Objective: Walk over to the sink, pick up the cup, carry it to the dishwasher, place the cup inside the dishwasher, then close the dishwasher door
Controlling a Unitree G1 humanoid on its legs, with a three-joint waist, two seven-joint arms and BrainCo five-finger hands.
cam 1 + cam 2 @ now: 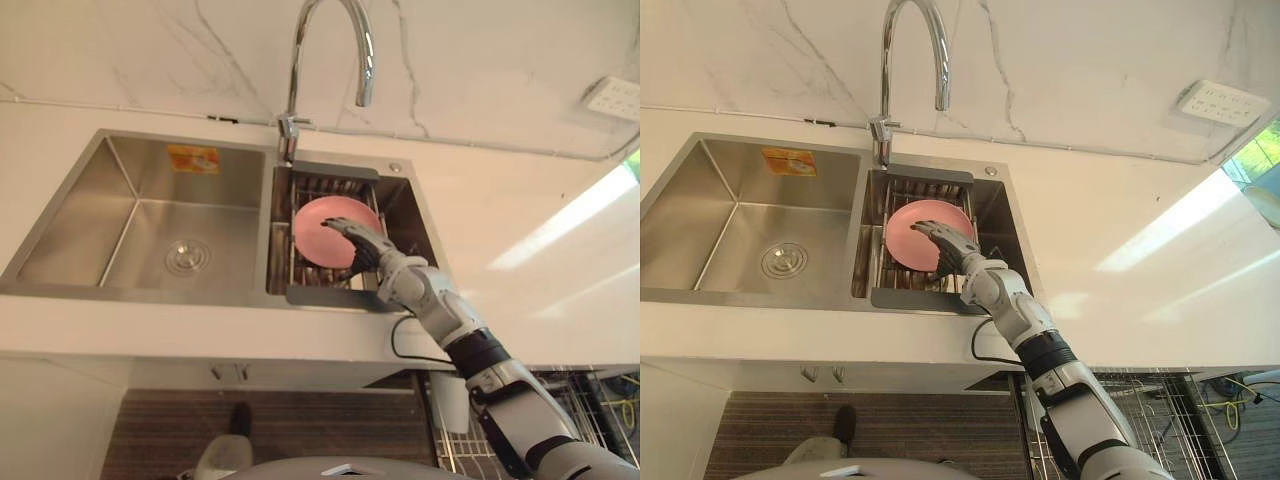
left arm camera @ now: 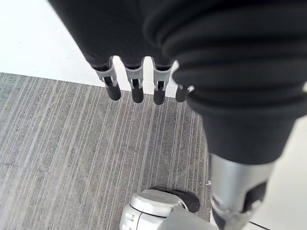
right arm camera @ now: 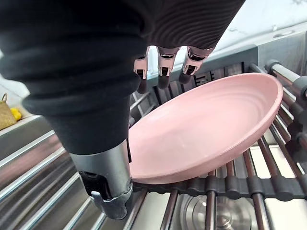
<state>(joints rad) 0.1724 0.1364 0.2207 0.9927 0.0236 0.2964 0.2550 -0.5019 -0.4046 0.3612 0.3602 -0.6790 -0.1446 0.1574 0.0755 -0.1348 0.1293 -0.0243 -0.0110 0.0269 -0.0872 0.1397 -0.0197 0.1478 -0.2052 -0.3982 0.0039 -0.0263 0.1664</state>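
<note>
A pink shallow plate leans tilted on the wire rack in the sink's small right basin; no cup shows there. My right hand reaches over the plate from the front, open. Its straight fingers hang above the plate's middle. The thumb sits beside the near rim, and I cannot tell whether it touches. My left hand hangs at my side over the grey striped floor, its fingers straight and holding nothing.
The large left basin has a round drain. A tall curved faucet rises behind the divider. White counter runs to the right, with a wall socket. A dishwasher's wire basket stands out below the counter at lower right.
</note>
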